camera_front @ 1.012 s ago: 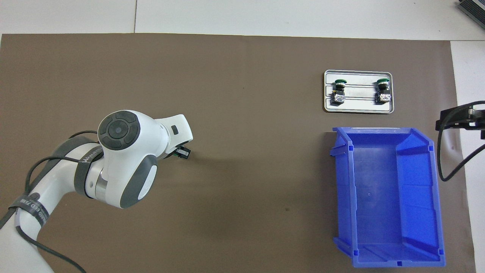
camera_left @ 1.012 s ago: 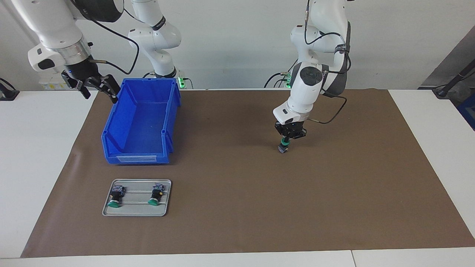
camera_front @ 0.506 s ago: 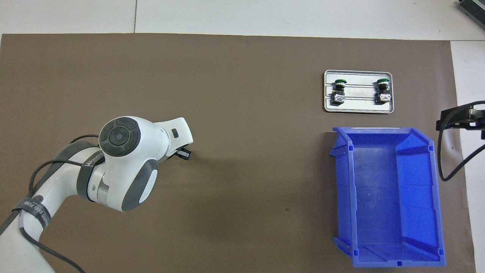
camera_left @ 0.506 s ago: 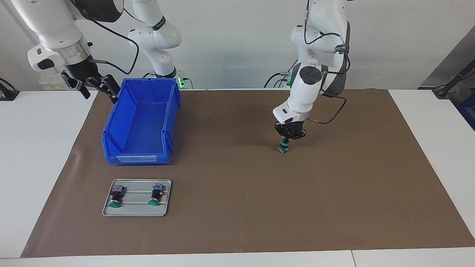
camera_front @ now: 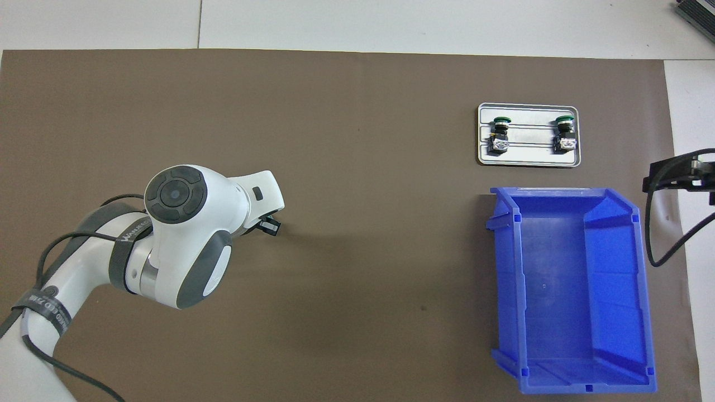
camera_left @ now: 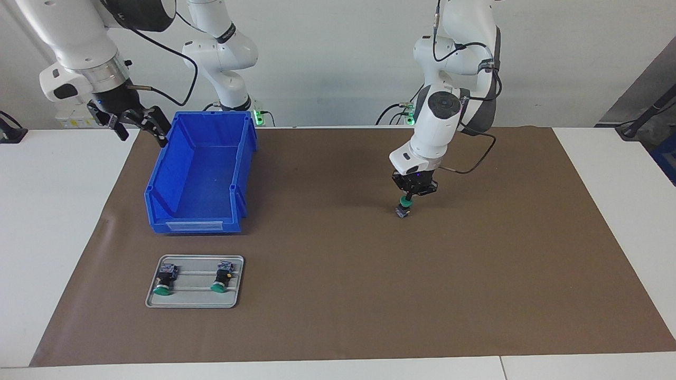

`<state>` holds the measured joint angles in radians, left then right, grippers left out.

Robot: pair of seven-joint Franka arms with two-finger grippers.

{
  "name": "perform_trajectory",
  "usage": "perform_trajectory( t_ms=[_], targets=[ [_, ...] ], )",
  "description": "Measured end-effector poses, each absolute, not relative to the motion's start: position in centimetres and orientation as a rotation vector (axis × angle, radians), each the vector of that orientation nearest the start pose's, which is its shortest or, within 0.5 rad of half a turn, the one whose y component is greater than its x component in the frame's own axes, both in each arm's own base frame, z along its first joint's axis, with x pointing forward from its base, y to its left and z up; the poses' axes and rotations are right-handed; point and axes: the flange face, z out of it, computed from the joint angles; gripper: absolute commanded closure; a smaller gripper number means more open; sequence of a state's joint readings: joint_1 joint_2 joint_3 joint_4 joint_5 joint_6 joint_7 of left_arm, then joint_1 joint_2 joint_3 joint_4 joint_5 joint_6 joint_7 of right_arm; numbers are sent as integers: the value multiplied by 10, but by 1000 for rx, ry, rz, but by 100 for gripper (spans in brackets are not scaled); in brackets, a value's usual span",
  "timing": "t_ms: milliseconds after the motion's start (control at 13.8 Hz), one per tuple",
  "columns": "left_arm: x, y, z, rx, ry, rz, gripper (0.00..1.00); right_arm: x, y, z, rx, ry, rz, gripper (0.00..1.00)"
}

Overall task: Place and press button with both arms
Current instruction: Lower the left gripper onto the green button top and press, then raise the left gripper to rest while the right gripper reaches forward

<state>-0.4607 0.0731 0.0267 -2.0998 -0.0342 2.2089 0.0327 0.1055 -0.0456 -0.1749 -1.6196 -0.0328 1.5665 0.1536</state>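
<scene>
The left end effector [camera_left: 406, 199] is shut on top of the button [camera_left: 403, 208], which stands upright on the brown mat [camera_left: 475, 274], with open mat all around it. The right end effector [camera_left: 138, 124], spread, waits over the mat's edge beside the blue bin [camera_left: 196, 174].

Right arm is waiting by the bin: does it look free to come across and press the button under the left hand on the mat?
Probably yes. The mat between the blue bin and the button is bare, but the left hand sits on the green cap, so it would need to move off first. The right hand is open.

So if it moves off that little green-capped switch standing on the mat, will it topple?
Probably tippy: the button stands on its narrow end under the shut left tool, wide cap uppermost. Likely rigid. On its side it should stay, as two do on the tray.
</scene>
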Motion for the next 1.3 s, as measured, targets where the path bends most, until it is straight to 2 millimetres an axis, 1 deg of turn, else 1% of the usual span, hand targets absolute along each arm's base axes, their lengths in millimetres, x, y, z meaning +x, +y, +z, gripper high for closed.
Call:
perform_trajectory(
  t_ms=[145,217,289,361,434,506,723,795,867,940,1084,1157,1301],
  targets=[
    [510,-220,403,-3105,656,-40,100,538,-43,626,-3147,352,11,0],
    [512,-207,409,-3111,622,-32,94,538,-43,626,-3147,352,11,0],
    [515,-192,415,-3118,583,-26,73,538,-43,626,-3147,352,11,0],
    [518,-176,420,-3126,540,-23,42,538,-43,626,-3147,352,11,0],
    [521,-160,425,-3131,506,-27,15,538,-43,626,-3147,352,11,0],
    [525,-143,430,-3135,484,-38,0,538,-43,626,-3147,352,11,0],
    [535,-89,450,-3136,463,-96,0,538,-42,626,-3147,350,9,0],
    [539,-71,461,-3137,440,-110,0,538,-40,627,-3148,341,8,0],
    [543,-56,477,-3139,416,-121,0,538,-33,628,-3148,322,4,0],
    [546,-48,494,-3141,397,-130,0,539,-22,629,-3147,290,-8,0],
    [552,-41,533,-3143,380,-144,0,542,10,629,-3144,238,-38,0],
    [553,-41,551,-3143,379,-147,0,543,29,626,-3135,210,-41,0],
    [553,-38,589,-3143,377,-148,0,548,73,617,-3092,172,-62,0]
  ],
)
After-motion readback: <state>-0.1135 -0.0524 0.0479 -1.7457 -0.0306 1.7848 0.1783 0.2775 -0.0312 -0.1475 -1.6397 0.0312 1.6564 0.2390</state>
